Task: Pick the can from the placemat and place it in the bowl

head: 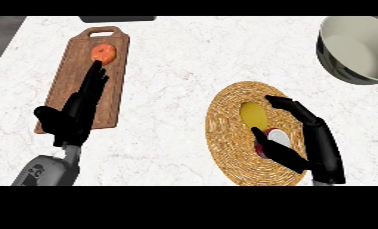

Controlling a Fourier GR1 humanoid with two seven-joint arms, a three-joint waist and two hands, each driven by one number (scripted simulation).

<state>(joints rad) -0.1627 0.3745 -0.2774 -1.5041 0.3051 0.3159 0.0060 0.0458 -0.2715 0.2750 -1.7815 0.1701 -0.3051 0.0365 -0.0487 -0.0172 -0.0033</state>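
A can (260, 121) with a red side and a white end lies on its side on the round woven placemat (225, 123) at the lower right. My right hand (319, 143) is over the placemat with fingers and thumb curved round the can, the thumb by its white end. The grey bowl (353, 48) sits at the upper right edge, apart from the hand. My left hand (77, 110) rests open at the left, fingers straight and pointing up over a wooden cutting board (74, 68).
An orange fruit (104, 53) lies on the cutting board just past my left fingertips. A dark object (118, 18) shows at the counter's far edge. White marble counter (184, 58) lies between board, placemat and bowl.
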